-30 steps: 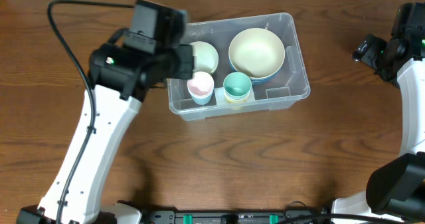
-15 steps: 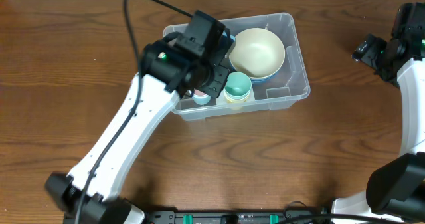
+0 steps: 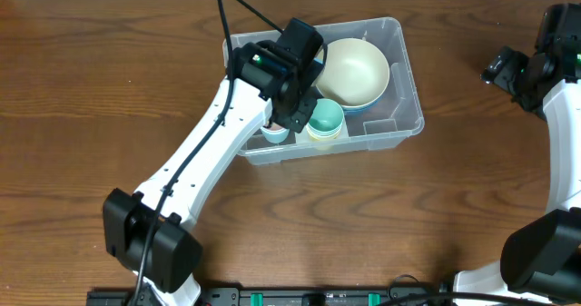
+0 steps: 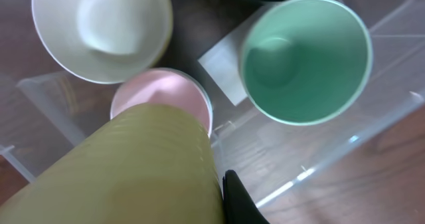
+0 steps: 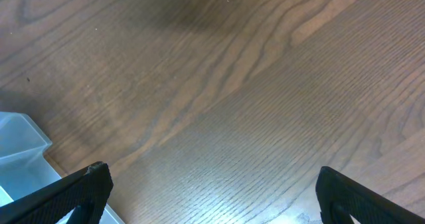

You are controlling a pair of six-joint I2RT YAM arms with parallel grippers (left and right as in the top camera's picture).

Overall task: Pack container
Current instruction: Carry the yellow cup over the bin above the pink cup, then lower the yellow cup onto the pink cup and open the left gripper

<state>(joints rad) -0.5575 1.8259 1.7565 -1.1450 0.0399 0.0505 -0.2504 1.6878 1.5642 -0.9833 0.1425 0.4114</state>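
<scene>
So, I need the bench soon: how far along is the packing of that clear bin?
Done: a large cream bowl, a small pale bowl, a teal cup and a pink cup sit in the container. In hand: the left fingers grip an olive ribbed cup just over the pink cup. Left, likely: lowering and releasing it. The right fingers stand open, idle.

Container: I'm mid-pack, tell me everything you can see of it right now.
The container is a clear plastic rectangular bin with rounded corners, a rimmed edge and moulded inner ribs. It sits upright, slightly skewed, on the wooden table. Inside are a large cream bowl, a smaller pale bowl, a pink cup and a teal cup. The left arm, holding an olive ribbed cup, reaches over one end.
</scene>
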